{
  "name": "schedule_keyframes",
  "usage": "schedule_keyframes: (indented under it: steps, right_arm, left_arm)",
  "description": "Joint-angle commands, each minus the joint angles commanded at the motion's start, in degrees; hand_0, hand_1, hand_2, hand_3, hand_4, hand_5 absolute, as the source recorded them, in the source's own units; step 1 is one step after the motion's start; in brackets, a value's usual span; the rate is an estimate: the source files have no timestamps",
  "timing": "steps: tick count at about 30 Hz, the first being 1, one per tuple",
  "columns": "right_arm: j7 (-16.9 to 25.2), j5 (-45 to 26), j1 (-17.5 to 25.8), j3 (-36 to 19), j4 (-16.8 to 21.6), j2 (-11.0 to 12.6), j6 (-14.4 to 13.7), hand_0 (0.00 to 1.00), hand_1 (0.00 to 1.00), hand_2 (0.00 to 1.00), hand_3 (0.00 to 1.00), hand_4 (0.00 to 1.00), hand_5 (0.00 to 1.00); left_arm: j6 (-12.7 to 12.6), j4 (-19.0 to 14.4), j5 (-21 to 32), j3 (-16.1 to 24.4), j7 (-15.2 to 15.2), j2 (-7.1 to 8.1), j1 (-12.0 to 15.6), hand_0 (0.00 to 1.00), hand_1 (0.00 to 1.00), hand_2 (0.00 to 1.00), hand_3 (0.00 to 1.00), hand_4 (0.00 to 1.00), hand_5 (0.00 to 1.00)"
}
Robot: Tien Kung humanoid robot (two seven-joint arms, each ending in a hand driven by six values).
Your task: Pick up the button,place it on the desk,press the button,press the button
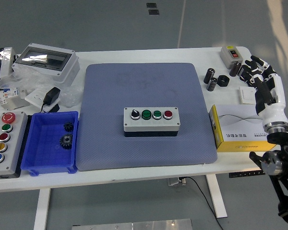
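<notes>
A grey button box (151, 121) with a black selector knob, two green buttons and a red button lies in the middle of the blue-grey mat (146, 86). My right hand (261, 79) hovers over the table's right edge, well to the right of the box, with its fingers spread and holding nothing. My left arm does not show.
A yellow and white carton (244, 128) lies right of the mat under my right forearm. Black cylinders (211, 79) and a small switch box (230, 55) sit at the back right. A blue bin (52, 142) with gears and a five-button box (5, 139) stand at the left.
</notes>
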State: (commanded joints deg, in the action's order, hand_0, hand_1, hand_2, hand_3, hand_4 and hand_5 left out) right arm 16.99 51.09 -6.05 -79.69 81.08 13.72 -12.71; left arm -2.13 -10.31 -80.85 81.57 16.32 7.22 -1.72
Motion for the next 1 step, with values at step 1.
schedule_keyframes:
  steps: [1]
  right_arm:
    - [0.01, -0.27, 0.04, -0.07, 0.06, -0.08, 0.13, 0.806, 0.762, 0.760, 0.760, 0.787, 0.524]
  left_arm:
    - [0.01, 0.00, 0.01, -0.01, 0.01, -0.12, 0.03, 0.619, 0.525, 0.529, 0.589, 0.602, 0.219]
